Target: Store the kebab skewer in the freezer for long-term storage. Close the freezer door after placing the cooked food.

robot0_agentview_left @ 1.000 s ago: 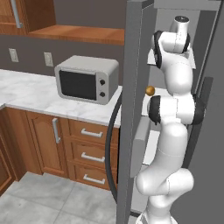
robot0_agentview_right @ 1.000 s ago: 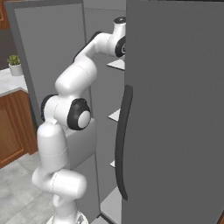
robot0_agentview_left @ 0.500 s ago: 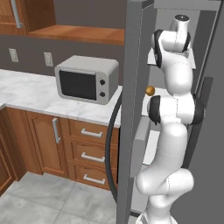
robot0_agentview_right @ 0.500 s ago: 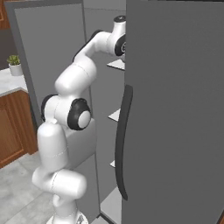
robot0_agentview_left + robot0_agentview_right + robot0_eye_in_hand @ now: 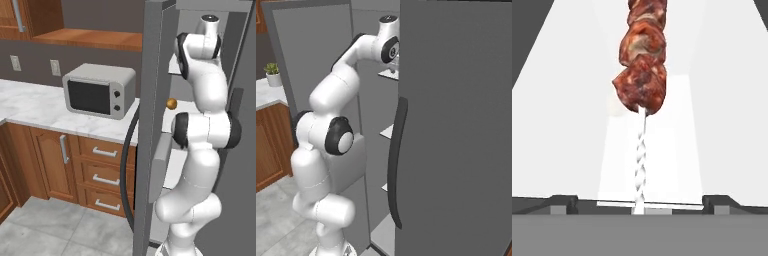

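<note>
Skewer (image 5: pixel 642 75): lies on a white shelf (image 5: pixel 562 125) inside the freezer (image 5: pixel 200 10), meat end away from the jaws.
Jaws (image 5: pixel 640 204): spread wide, released, either side of the stick.
Door (image 5: pixel 150 125): open.

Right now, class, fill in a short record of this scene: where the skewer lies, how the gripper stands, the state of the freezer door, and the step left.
skewer: kebab skewer lies on a white shelf inside the freezer
gripper: gripper open, fingertips apart either side of the stick
door: freezer door open
step left: probably withdraw the arm, then close the door
</note>
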You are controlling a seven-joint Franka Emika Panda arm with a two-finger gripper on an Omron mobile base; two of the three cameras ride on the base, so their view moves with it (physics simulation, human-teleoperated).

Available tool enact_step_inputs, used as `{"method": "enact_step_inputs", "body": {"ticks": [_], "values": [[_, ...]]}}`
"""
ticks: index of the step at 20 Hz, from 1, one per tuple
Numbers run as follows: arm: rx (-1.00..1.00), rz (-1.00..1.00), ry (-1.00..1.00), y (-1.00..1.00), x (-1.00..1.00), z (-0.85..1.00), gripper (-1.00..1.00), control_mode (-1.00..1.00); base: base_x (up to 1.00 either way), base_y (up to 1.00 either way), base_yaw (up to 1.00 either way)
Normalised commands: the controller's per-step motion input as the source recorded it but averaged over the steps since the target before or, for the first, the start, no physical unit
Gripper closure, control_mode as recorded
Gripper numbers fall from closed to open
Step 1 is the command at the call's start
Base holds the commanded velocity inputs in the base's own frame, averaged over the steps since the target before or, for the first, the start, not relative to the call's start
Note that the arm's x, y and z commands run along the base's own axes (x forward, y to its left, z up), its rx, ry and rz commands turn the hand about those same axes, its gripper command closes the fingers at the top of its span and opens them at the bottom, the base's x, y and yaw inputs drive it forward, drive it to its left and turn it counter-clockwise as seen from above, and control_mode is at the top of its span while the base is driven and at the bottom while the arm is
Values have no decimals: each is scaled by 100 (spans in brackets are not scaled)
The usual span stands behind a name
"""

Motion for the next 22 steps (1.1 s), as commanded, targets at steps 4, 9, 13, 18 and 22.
{"method": "enact_step_inputs", "body": {"ticks": [4, 9, 13, 18, 22], "values": [[0, 0, -1, 27, -67, 1, -100, -100, 0, 0, 0], [-1, 0, -1, 35, -58, 0, -100, -100, 0, 0, 0], [-1, 0, 0, 37, -57, 1, -100, -100, 0, 0, 0], [-1, 0, 0, 36, -64, 4, -100, -100, 0, 0, 0], [0, 0, 0, 28, -78, 2, -100, -100, 0, 0, 0]]}}
